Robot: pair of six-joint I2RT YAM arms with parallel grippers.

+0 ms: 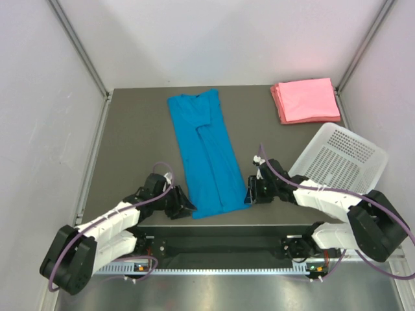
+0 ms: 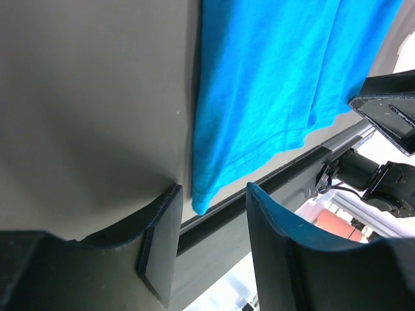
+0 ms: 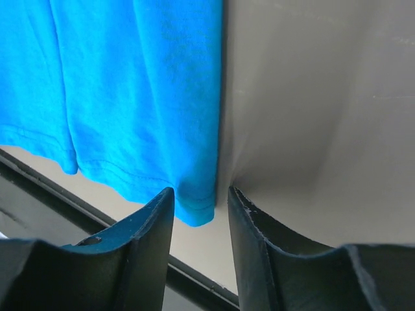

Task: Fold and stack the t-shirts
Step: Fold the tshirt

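Observation:
A bright blue t-shirt (image 1: pixel 206 155) lies flat in the middle of the table, folded lengthwise into a long strip with its hem toward me. A stack of folded pink t-shirts (image 1: pixel 305 99) sits at the back right corner. My left gripper (image 1: pixel 187 208) rests low at the hem's left corner. In the left wrist view this gripper (image 2: pixel 213 189) is open, the tip of the blue cloth (image 2: pixel 272 78) just above the gap. My right gripper (image 1: pixel 249 194) is at the hem's right corner. It is open (image 3: pixel 201 192), its fingers either side of the blue corner (image 3: pixel 130 84) without pinching it.
A white perforated basket (image 1: pixel 343 155) stands tilted at the right, close behind my right arm. The dark table (image 1: pixel 130 142) ends at a metal rail just on the near side of both grippers. Grey walls close in the left, back and right sides.

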